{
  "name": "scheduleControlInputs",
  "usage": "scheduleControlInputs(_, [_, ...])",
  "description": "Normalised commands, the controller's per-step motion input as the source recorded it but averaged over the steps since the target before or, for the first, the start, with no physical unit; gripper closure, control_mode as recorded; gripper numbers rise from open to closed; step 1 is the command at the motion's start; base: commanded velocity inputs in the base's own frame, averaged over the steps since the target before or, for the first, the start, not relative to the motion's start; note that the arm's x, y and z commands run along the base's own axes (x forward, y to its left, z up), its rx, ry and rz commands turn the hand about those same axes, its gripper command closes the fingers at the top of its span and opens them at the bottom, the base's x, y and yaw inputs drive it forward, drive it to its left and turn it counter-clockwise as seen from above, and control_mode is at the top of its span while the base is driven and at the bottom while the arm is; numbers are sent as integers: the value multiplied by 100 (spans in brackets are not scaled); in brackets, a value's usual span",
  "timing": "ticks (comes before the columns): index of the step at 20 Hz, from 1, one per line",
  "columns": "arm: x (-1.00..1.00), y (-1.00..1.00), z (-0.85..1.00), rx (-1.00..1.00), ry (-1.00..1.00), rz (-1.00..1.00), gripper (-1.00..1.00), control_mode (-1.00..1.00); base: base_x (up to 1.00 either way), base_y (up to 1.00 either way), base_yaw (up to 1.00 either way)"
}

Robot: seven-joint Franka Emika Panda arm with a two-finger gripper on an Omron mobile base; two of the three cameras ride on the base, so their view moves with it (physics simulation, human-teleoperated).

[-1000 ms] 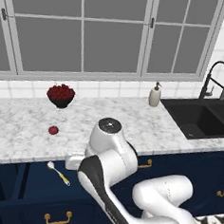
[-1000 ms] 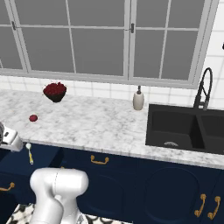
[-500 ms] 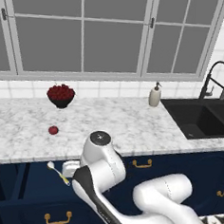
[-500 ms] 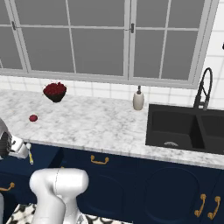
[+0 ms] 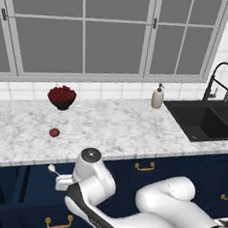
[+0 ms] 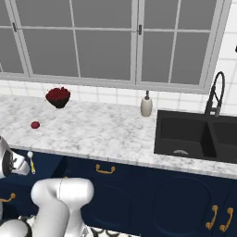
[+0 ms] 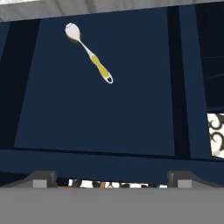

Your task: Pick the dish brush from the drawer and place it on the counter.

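Observation:
The dish brush (image 7: 89,54) lies flat on the floor of the open navy drawer (image 7: 100,122). Its white round head is at the upper left and its yellow handle runs toward the lower right. My gripper (image 7: 111,180) hangs above the drawer, open, its two fingertips wide apart and empty, with the brush well ahead of them. In the left base view the brush head (image 5: 51,168) peeks out left of my wrist, above the drawer (image 5: 22,193). The right base view shows the brush (image 6: 31,161) beside my hand. The marble counter (image 5: 119,128) runs behind.
On the counter sit a small red apple (image 5: 54,132), a dark bowl of red fruit (image 5: 62,95) and a soap bottle (image 5: 158,96). The black sink (image 5: 205,120) with its faucet (image 5: 220,80) is at the right. A brass handle (image 5: 59,223) marks the drawer front.
My arm has swung down and to the left, bringing the hand lower over the open drawer. The brush has not moved.

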Motion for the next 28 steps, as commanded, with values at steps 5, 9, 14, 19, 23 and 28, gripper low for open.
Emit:
scheduleControlInputs(5, [12,16,-27,0,9,0,-100,-100,0,0,0])
scheduleControlInputs(9, [14,4,-10,0,10,0,-100,-100,0,0,0])
scheduleControlInputs(14, [12,0,-24,0,3,0,-100,-100,0,0,0])
scheduleControlInputs(19, [9,0,-25,0,0,0,-100,-100,0,0,0])
scheduleControlInputs(23, [10,3,-30,0,-1,0,-100,-100,0,0,0])
scheduleControlInputs(28, [0,1,-27,0,0,0,-100,-100,0,0,0])
